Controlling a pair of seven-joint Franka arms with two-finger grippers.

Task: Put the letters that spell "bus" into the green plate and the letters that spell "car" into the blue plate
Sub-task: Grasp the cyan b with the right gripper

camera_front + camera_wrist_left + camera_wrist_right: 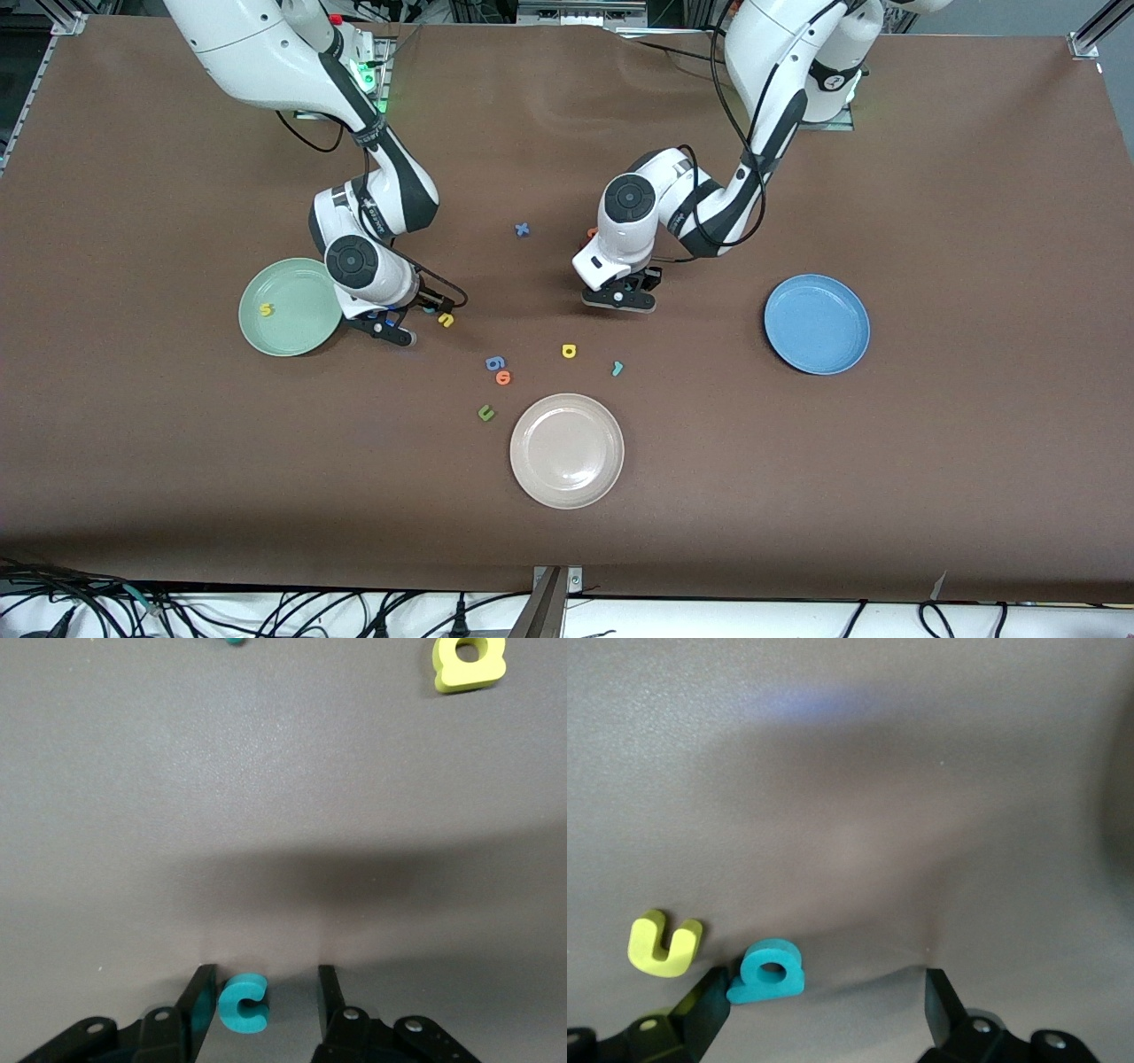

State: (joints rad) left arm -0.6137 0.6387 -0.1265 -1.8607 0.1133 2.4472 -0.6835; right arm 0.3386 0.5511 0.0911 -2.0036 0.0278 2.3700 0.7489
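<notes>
Left gripper [261, 992] low on counter [930, 461], fingers partly spread around teal c [242, 1002], one touching. Right gripper [824, 992] spread wide around teal b [767, 971], beside green plate [292, 341] holding yellow s [265, 309]. Blue plate [817, 323] bare.

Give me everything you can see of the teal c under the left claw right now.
The teal c is a small, thick, matte letter that looks like foam, lying flat on the brown table under the left arm. It sits between the fingers of the left claw, close to or touching one finger, with a clear gap to the other; not lifted. The front view hides it beneath the claw.
</notes>
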